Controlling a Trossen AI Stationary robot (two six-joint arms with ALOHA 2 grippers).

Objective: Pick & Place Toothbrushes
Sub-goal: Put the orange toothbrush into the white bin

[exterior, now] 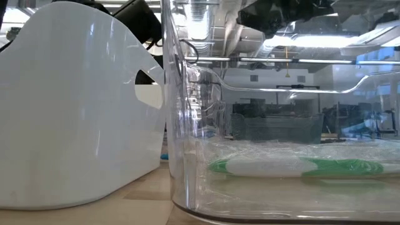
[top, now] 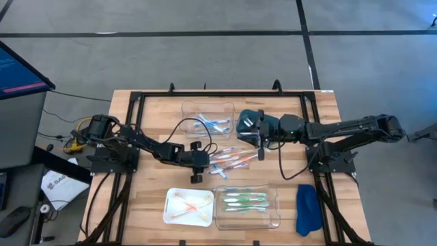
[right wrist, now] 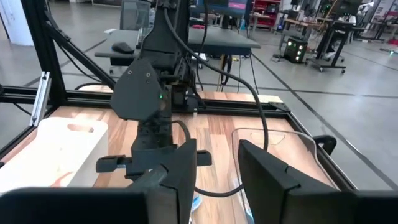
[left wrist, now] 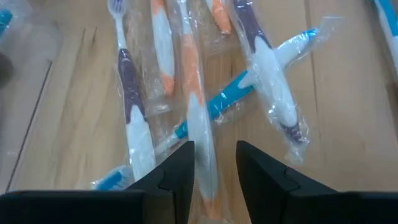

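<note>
On the pale wooden slatted surface [top: 150, 116] both dark arms meet mid-table — the left claw [left wrist: 214, 171] straddles an orange-and-white wrapped toothbrush [left wrist: 198, 118] in the loose pile, fingers parted around it; the right claw [right wrist: 217, 171] hovers open above it.

Left tool [left wrist: 214, 177] lowered mid-table, fingers parted; right tool [right wrist: 215, 177] raised, parted.

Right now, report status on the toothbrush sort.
Left gripper open, astride an orange-and-white toothbrush in the pile. Right gripper open, empty, hovering. Wrapped neighbours crowd the pick.
</note>
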